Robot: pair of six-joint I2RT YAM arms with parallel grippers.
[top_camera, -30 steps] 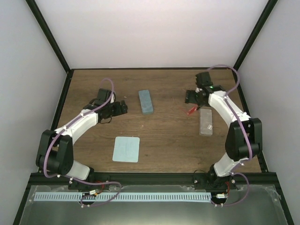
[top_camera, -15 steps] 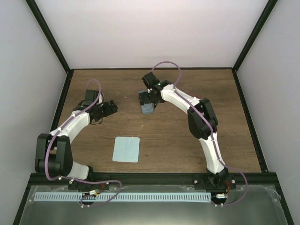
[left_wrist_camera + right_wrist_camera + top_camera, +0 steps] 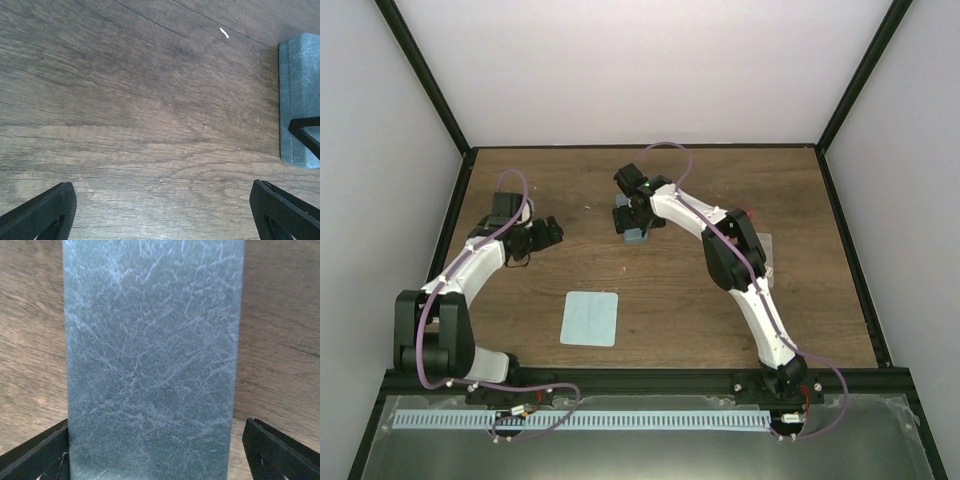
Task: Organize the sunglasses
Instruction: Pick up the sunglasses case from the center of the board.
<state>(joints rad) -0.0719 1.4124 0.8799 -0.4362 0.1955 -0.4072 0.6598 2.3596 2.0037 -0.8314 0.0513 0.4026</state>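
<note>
Right gripper (image 3: 156, 432) had swung across from the red sunglasses (image 3: 752, 212), now barely visible by its elbow, and hung open astride the blue-grey case (image 3: 152, 340). Left gripper (image 3: 161, 200) stayed open over bare wood. Opening the case probably came next; no pair was packed, and the pink pair was nowhere in view.

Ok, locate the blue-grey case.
Top view: the case sits mid-back on the table, under the right gripper, beyond the cloth; right wrist view: between its open fingers.
</note>
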